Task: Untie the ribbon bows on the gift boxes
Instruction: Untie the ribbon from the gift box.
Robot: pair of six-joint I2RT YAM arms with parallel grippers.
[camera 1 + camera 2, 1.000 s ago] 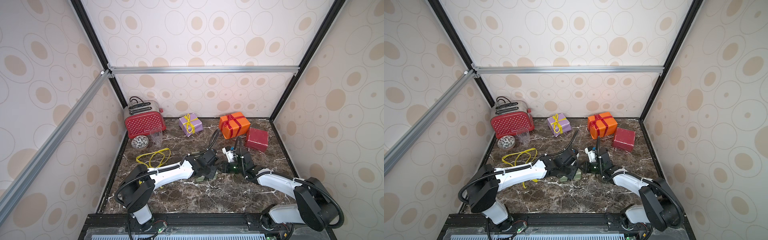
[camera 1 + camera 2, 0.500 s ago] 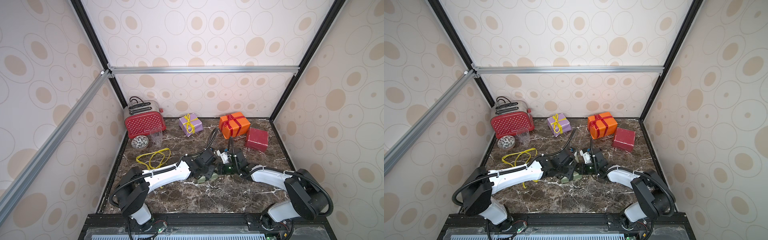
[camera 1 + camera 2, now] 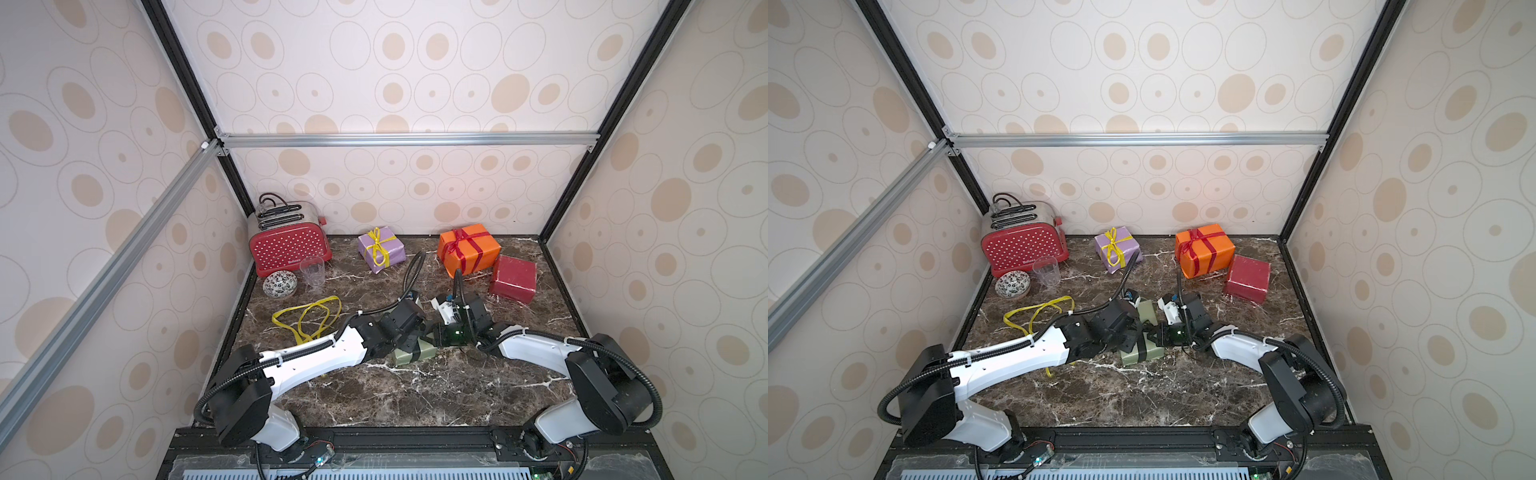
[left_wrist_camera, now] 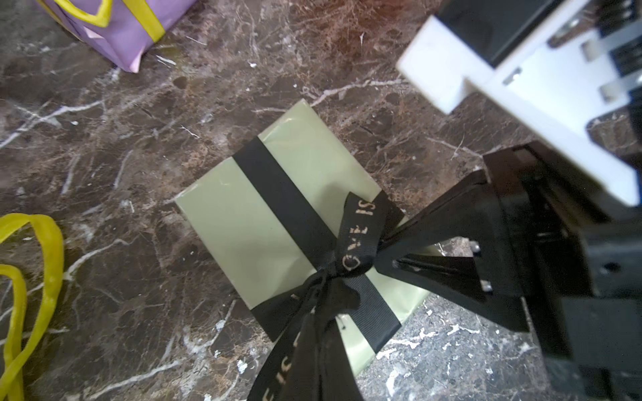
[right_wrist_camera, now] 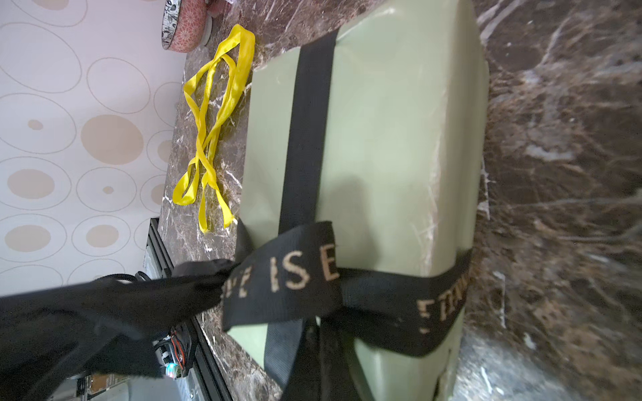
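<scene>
- Olive box (image 3: 415, 353) sits near-centre on the tabletop (image 3: 415, 399); its black ribbon (image 4: 357, 250) is knotted.
- Right gripper (image 4: 385, 251): jaws clenched on a bow loop.
- Left gripper (image 3: 1136, 334): jaws clenched, apparently on the tail.
- Suggest pulling the ends apart, low and opposite, or the light box will likely drag.
- Farther: loose yellow ribbon (image 3: 307, 318), bare dark red box (image 3: 513, 278).
- Far edge: lilac box (image 3: 381, 249) and orange box (image 3: 469, 249), bows tied.

Front strip of worktop (image 3: 415, 395) open. Centre blocked: left arm (image 3: 316, 361), right arm (image 3: 536, 349) meet at olive green box (image 3: 1153, 352). Left side: loose yellow ribbon (image 3: 307, 318). Back-left corner filled: toaster (image 3: 291, 245), bowl (image 3: 279, 284), cup (image 3: 312, 271). Gap between lilac box (image 3: 382, 249), orange box (image 3: 469, 249).
</scene>
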